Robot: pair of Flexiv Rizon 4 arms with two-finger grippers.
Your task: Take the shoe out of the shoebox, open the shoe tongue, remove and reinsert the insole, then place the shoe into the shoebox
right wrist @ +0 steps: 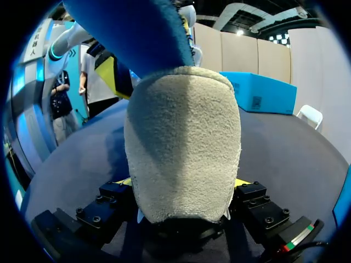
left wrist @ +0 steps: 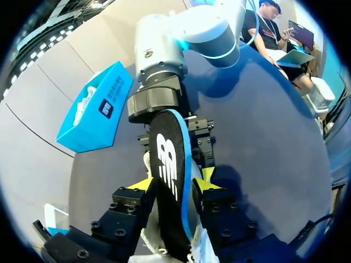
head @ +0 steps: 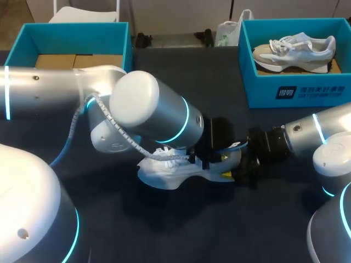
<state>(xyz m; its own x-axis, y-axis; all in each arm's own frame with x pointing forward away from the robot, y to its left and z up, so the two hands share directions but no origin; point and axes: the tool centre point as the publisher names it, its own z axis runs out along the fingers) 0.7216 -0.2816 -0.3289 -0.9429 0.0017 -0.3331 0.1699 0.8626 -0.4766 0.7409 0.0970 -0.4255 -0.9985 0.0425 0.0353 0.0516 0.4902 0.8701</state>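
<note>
Left end effector is clamped on the insole; right end effector, at 3 o'clock of the shoe, pinches its heel on the table.

Robot lab — two arms — dark table

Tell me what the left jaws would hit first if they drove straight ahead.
The left jaws are shut on the insole, which runs ahead between them. Straight beyond it, the first thing looks to be the right arm, whose jaws hold the shoe; depth is hard to judge.
</note>
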